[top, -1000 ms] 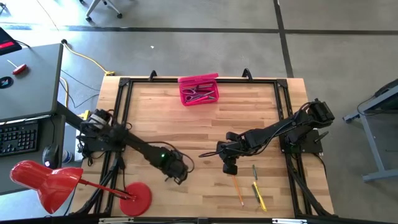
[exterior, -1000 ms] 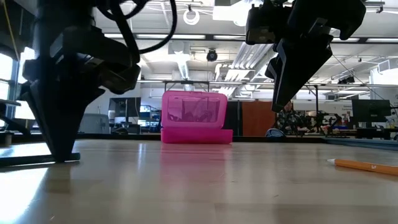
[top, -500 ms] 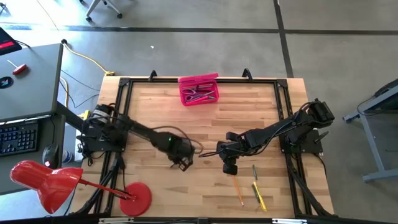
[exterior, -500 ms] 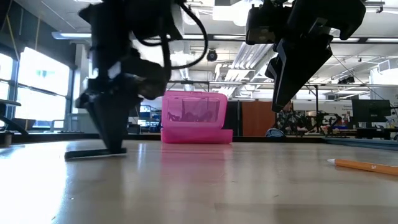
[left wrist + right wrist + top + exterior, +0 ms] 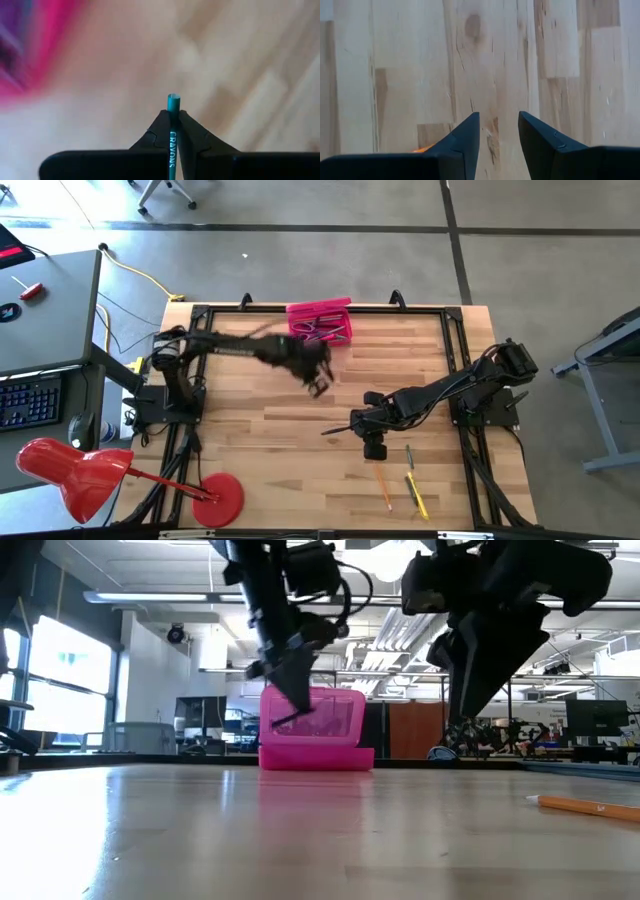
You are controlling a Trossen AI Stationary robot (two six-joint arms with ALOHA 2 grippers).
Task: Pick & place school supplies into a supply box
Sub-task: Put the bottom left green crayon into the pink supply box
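supply box point(image 5: 320, 323) far edge; pencils point(image 5: 400, 480) near right.

- My dark left end effector point(image 5: 172, 131) pinches a thin teal pencil point(image 5: 172, 102) with pale lettering.
- The small translucent plastic supply box point(image 5: 320, 321) is bright pink.
- The wooden counter point(image 5: 250, 390) is pale, striped planks.
- A thin orange pencil point(image 5: 383, 486) and a yellow pencil point(image 5: 416, 494) lie there.
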